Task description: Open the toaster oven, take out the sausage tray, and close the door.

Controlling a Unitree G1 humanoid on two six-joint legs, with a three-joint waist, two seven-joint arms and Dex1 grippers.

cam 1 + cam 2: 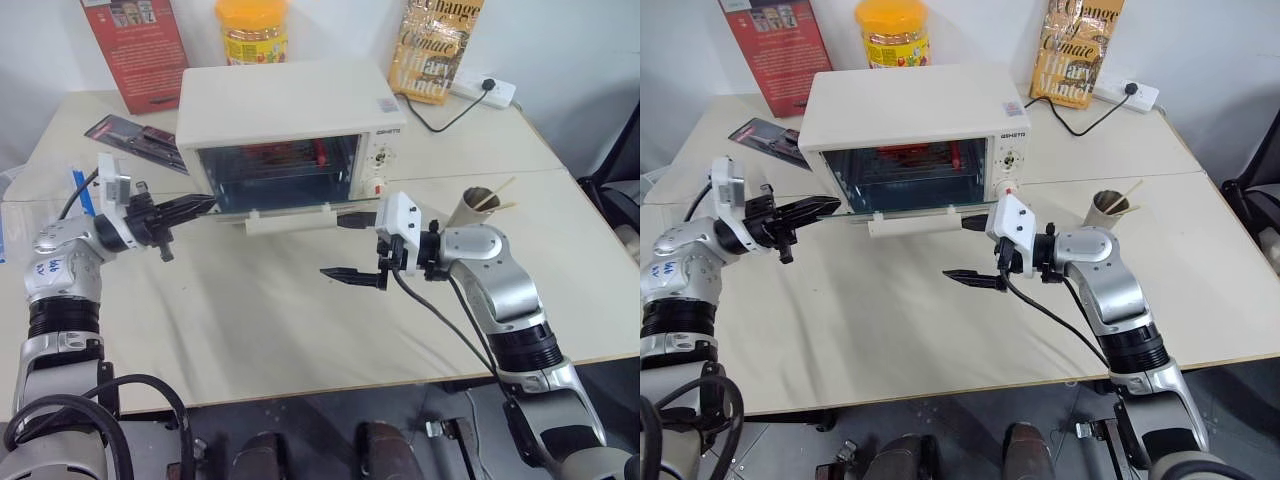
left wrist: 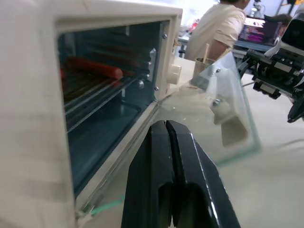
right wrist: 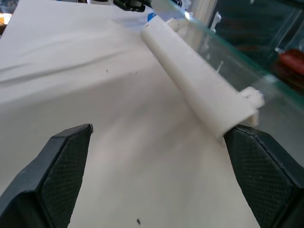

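Two hands | left hand [image 1: 205,205] closed, empty, at open door [image 1: 285,212] | right hand [image 1: 345,245] wide beside handle [image 3: 197,78]

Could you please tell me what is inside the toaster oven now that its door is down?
Inside the toaster oven, red sausages lie on a wire rack in the upper part. The tray beneath them cannot be made out, and the back is too dark to see.

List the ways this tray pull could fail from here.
1. The left tool is shut, at the left edge of the lowered door; it must open before it can grip the sausage tray inside.
2. The right tool, open, sits beside the door's handle; a careless move may knock the door.
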